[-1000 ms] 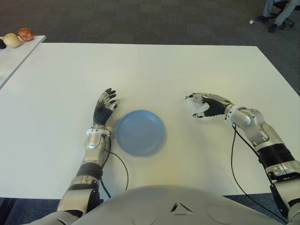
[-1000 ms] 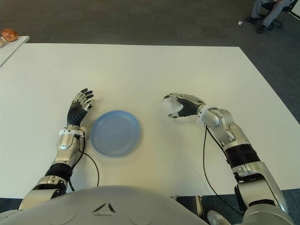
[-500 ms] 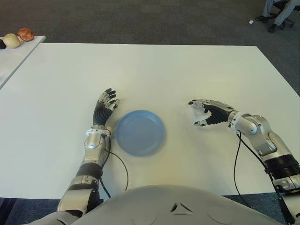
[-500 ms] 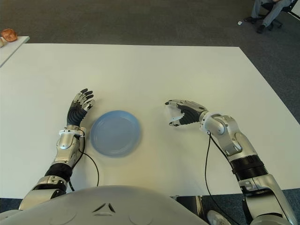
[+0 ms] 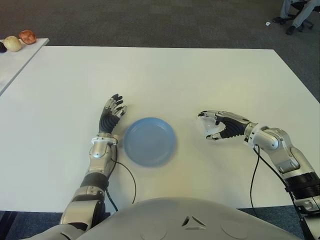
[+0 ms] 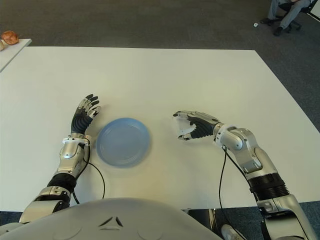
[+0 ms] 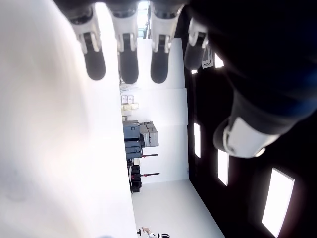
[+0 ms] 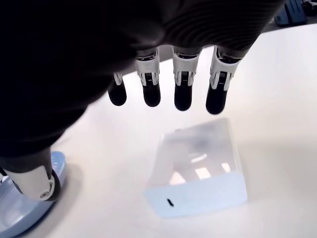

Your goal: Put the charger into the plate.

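The white, box-shaped charger (image 8: 198, 171) lies flat on the white table (image 5: 200, 75), to the right of the round blue plate (image 5: 150, 141). My right hand (image 5: 214, 125) arches over the charger with its fingers (image 8: 181, 96) stretched out above it and the thumb off to the side. No finger closes on the charger. A sliver of the plate (image 8: 15, 218) shows beyond the thumb in the right wrist view. My left hand (image 5: 111, 114) shows just left of the plate, its fingers straight and holding nothing.
A second table (image 5: 12, 57) at the far left carries a few small round items (image 5: 20, 39). A person's legs and a chair (image 5: 299, 12) are on the carpet at the far right. Black cables (image 5: 252, 175) trail from both wrists toward me.
My right hand has drawn back toward me, staying over the charger. The left hand and the plate have not moved.
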